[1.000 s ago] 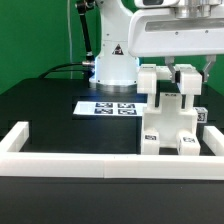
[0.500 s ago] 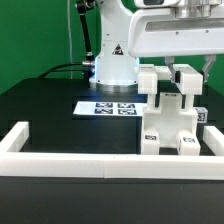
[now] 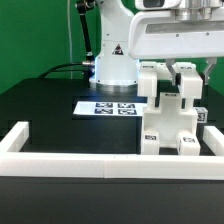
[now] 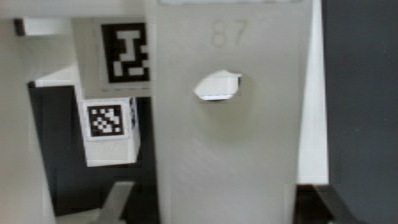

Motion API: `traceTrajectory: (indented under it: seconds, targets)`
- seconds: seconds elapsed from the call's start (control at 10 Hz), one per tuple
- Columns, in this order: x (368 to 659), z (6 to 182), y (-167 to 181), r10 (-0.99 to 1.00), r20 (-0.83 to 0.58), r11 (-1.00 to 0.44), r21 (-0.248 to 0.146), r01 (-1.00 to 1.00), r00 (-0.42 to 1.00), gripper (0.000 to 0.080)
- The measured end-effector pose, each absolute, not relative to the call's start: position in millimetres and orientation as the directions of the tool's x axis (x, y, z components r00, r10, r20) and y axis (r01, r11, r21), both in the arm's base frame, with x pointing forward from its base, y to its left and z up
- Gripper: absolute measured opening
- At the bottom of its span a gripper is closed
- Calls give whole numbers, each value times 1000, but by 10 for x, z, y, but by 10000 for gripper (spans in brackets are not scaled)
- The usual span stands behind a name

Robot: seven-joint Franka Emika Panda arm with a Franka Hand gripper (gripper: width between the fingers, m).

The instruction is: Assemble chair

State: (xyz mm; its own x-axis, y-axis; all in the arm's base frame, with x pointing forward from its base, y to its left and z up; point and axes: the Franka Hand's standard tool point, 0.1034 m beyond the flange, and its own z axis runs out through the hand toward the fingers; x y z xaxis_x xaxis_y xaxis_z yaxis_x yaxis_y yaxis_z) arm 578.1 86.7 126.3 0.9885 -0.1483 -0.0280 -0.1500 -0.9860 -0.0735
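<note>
Nearest: front rail (image 3: 100, 163). Just behind it, chair body (image 3: 168, 128) stands at exterior view's right. My claw (image 3: 186, 72) sits above chair body, clamped narrow on white post (image 4: 222, 140). Post is roughly level, seemingly meeting chair body, joint hidden.

Step, I judge: seat post. Lower straight, no tilt, align hole (image 4: 217, 85), release only once seated.

Marker board (image 3: 108, 106) lies beyond, toward exterior view's left.

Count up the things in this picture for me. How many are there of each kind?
partly built white chair: 1
marker board: 1
white border rail: 1
robot arm: 1
Total: 4
</note>
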Motion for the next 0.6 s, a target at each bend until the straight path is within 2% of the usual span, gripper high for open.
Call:
traceTrajectory:
  seconds: [0.6]
  targets:
    - [5789, 1290, 865, -149, -24, -986, -76, -150, 989, 291]
